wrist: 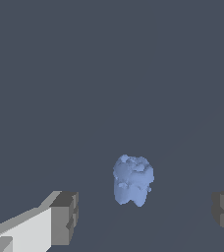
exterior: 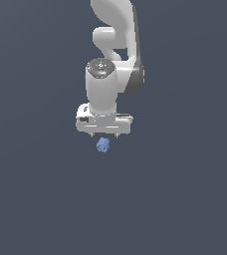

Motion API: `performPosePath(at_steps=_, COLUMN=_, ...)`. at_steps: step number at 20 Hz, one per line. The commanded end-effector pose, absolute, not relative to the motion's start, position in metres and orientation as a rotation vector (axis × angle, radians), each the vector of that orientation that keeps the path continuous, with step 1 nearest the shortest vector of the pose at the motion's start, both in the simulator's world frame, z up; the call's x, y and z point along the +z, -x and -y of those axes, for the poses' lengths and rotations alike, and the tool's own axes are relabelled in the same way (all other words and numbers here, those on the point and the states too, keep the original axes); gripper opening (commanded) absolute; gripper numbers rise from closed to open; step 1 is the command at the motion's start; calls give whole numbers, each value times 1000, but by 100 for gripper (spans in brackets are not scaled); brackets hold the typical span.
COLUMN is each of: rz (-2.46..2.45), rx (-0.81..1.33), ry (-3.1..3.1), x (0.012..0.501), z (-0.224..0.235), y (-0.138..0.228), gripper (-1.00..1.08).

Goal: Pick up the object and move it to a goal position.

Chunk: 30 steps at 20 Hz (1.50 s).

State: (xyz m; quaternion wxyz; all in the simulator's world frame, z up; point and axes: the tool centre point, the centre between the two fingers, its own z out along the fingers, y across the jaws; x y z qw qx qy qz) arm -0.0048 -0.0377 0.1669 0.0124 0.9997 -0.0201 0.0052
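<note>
The object is a small light-blue lumpy blob on the dark grey floor, just below the white gripper's fingers in the exterior view. It also shows in the wrist view, lying between and a little beyond the two fingers. The gripper hangs from the white arm, pointing down, just above the object. In the wrist view the gripper is open wide, its dark fingertips far apart on either side of the object. Nothing is held.
A plain dark grey surface fills both views. The white arm rises behind the gripper to the top of the exterior view.
</note>
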Motion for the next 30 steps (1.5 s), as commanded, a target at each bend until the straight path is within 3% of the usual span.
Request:
performPosePath(at_steps=1, rz=63, rx=16, ry=-3116, x=167, z=38, y=5, gripper=100)
performPosePath(at_steps=16, rz=0, rx=-9, ry=-3108, x=168, z=37, y=10, gripper=100)
performPosePath(at_steps=30, rz=247, rx=-2, ry=-3127, x=104, z=48, y=35, gripper=100)
